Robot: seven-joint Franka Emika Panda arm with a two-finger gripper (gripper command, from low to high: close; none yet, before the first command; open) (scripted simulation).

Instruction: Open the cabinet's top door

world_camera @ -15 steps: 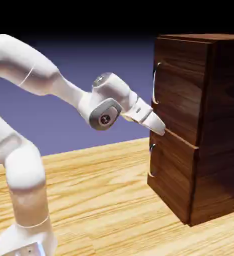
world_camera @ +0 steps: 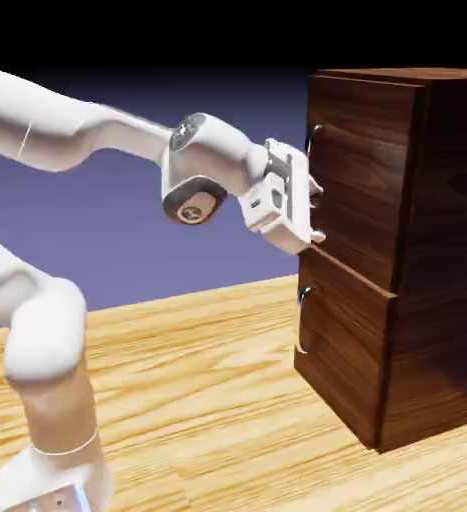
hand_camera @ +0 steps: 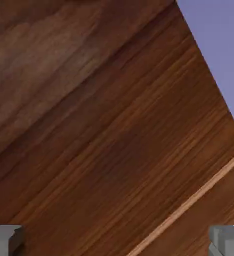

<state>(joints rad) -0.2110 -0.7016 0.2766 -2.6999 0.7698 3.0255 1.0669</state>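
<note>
The cabinet is a tall dark wood box at the exterior view's right. Its top door is the upper front panel and sits flush, closed. Only the upper end of the door's curved silver handle shows; my hand hides the rest. My gripper is open right at the door's lower front, one finger above the other. Whether the handle lies between them I cannot tell. In the hand view the top door fills the picture, with my open gripper close to the wood and no handle in sight.
The lower panel has its own small silver handle, below my hand. A pale seam separates the lower panel from the door in the hand view. The cabinet stands on a light wooden table.
My hand has risen from the seam between the panels and turned level, facing the top door's front beside its handle. The forearm has swung up with it. The door has not moved.
</note>
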